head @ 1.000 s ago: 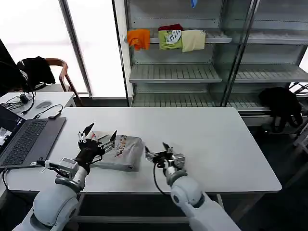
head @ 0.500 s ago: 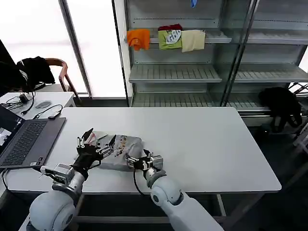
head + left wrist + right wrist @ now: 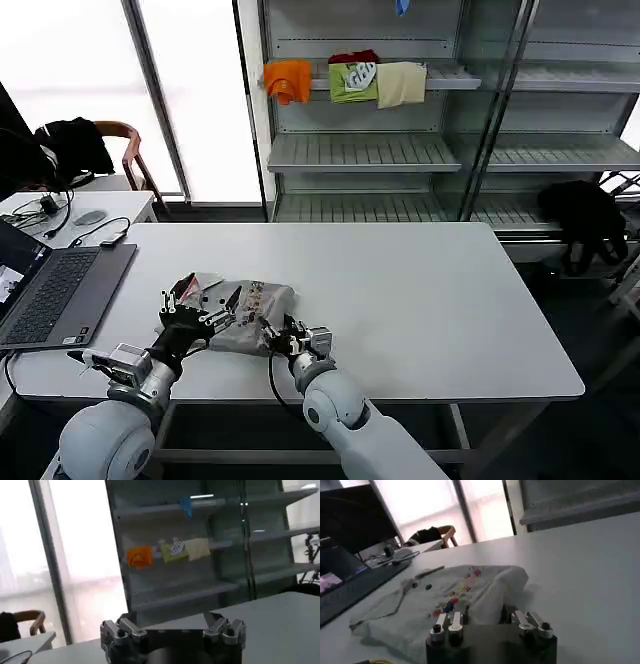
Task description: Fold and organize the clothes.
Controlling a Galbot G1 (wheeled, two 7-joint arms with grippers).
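A light grey T-shirt (image 3: 243, 317) lies folded in a flat, rough rectangle on the near left part of a white table (image 3: 450, 300), its small multicolour chest print facing up. Its long axis runs left to right across the table.

Both arms reach in from the near edge. The left gripper (image 3: 200, 312) hovers above the shirt's left end, fingers spread open over the cloth rather than pinching it. The right gripper (image 3: 290, 338) is at the shirt's near right corner, touching or just short of the hem; in the right wrist view its fingers (image 3: 451, 628) stand apart, with the shirt (image 3: 455, 592) lying just beyond them, away from the robot. So the cloth lies ahead of the right gripper and under the left one, and the right one is closer to it.

A dark laptop (image 3: 55, 290) sits open at the table's left edge, near the left arm, and could be brushed if the shirt is pulled that way. To the right the table offers room for spreading the cloth. Far behind stands a shelf unit (image 3: 400, 150) holding folded orange, green and cream garments (image 3: 350, 82).
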